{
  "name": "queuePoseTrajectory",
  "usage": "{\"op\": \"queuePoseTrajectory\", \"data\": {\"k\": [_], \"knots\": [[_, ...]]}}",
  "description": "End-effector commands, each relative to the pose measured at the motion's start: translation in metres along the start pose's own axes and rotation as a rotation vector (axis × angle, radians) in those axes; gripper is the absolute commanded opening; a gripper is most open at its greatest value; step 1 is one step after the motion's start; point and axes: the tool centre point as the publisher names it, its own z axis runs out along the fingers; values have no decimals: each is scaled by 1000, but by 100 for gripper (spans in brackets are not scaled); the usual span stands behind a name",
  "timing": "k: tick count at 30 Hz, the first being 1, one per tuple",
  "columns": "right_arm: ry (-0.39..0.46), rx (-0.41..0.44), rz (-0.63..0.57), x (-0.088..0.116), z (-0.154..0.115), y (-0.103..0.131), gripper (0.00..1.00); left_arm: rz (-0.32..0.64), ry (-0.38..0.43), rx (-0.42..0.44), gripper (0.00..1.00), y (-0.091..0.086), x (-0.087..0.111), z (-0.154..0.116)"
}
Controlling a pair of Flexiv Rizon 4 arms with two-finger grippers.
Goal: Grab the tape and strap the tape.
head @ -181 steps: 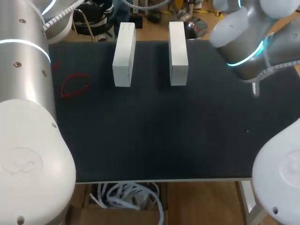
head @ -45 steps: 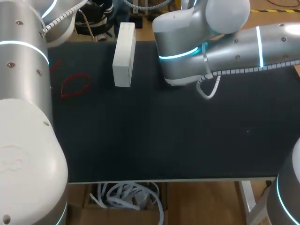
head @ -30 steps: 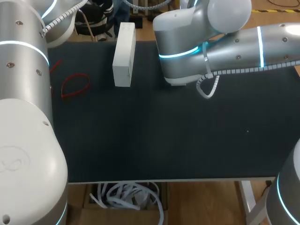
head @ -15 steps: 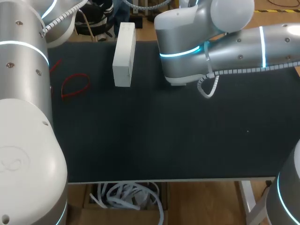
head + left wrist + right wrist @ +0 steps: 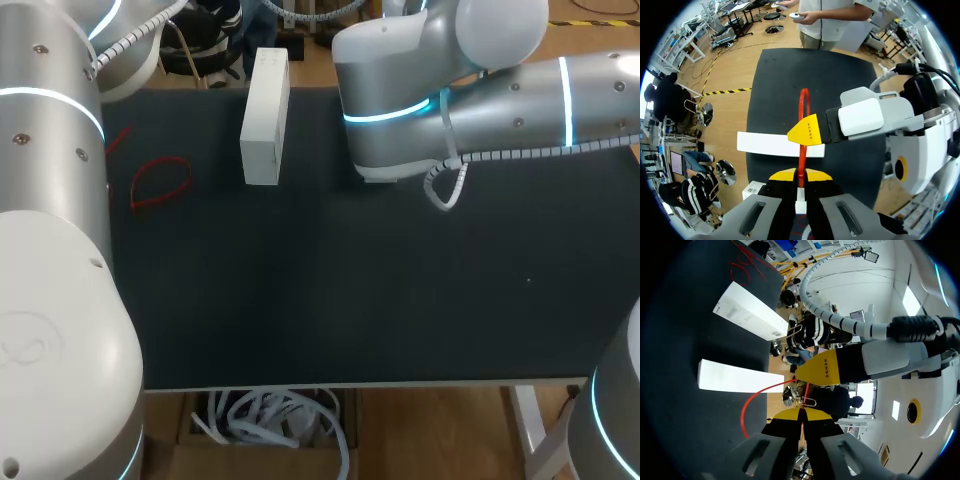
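A: Jaws?
B: Left jaws pinched on the red tape (image 5: 801,160), its loop reaching toward the white block (image 5: 264,120). Right jaws pinched on a second red strand (image 5: 743,420), on the other side of that block.
A: Progress?
B: Grab looks done. Strapping isn't: the block sits bare on the desk (image 5: 350,300).

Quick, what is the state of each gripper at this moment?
Left gripper: closed, jaws holding the red tape.
Right gripper: closed, jaws also holding the red tape.
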Motion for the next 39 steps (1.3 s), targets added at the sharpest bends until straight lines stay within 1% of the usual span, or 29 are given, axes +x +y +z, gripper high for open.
{"op": "queuePoseTrajectory", "data": {"k": [1, 19, 39], "knots": [[6, -8, -1, -1, -3, 0, 0, -1, 5, -6, 0, -1, -2, -1], [-2, -30, -2, -5, -4, 6, 0, -1, 5, -6, 0, -1, -2, -1], [-2, -65, 4, -6, 2, 10, 0, -1, 5, -6, 0, -1, -2, -1]]}}
